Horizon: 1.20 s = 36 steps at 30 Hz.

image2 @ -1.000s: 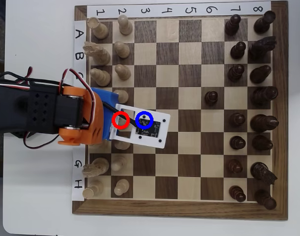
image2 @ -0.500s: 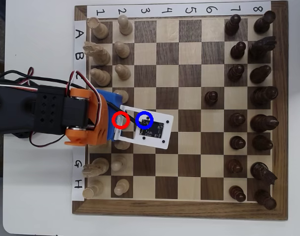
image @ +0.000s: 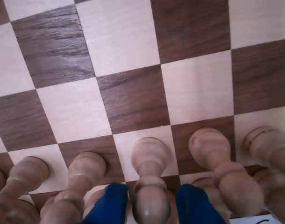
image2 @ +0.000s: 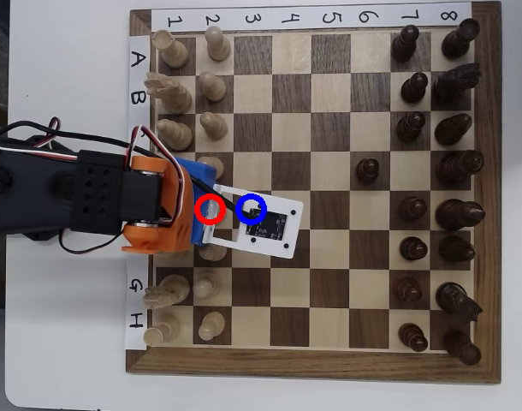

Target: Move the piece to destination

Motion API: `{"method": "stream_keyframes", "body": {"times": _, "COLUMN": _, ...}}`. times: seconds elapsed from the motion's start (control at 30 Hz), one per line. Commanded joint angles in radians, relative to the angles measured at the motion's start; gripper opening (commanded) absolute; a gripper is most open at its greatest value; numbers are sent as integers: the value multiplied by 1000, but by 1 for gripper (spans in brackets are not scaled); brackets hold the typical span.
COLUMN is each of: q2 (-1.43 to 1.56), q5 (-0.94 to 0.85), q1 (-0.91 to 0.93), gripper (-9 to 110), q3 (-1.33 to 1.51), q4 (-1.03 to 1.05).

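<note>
In the wrist view the piece [image: 149, 186], a pale cream pawn, stands on a light square with its head between my blue fingertips [image: 110, 203]. My gripper [image: 152, 193] is open, with a thin gap on each side of the pawn. The dark square just ahead of it [image: 133, 98] is bare. From overhead, the arm [image2: 150, 210] reaches in from the left. Its white camera board [image2: 274, 224] covers the pawn and the destination square. The blue ring [image2: 251, 196] and the red ring [image2: 210, 198] are drawn over that board.
Pale pawns stand close on both sides of the held-between pawn [image: 84, 172] [image: 212, 149], with taller pale pieces behind them. Dark pieces fill the far right of the board [image2: 453, 171]. One dark pawn [image2: 368, 169] stands advanced.
The arm has come down a little over the last second, keeping the gripper over the red-ringed square.
</note>
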Motion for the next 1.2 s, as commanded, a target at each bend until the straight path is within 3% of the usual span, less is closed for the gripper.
{"method": "stream_keyframes", "body": {"times": 0.0, "q2": -3, "q5": 81, "q1": 31, "gripper": 14, "q3": -6, "q4": -49}}
{"method": "stream_keyframes", "body": {"times": 0.33, "q2": -5, "q5": 77, "q1": 41, "gripper": 12, "q3": 11, "q4": -74}}
{"method": "stream_keyframes", "body": {"times": 0.77, "q2": -8, "q5": 46, "q1": 69, "gripper": 0, "q3": 9, "q4": -80}}
{"method": "stream_keyframes", "body": {"times": 1.17, "q2": 28, "q5": 0, "q1": 84, "gripper": 0, "q3": -78, "q4": -28}}
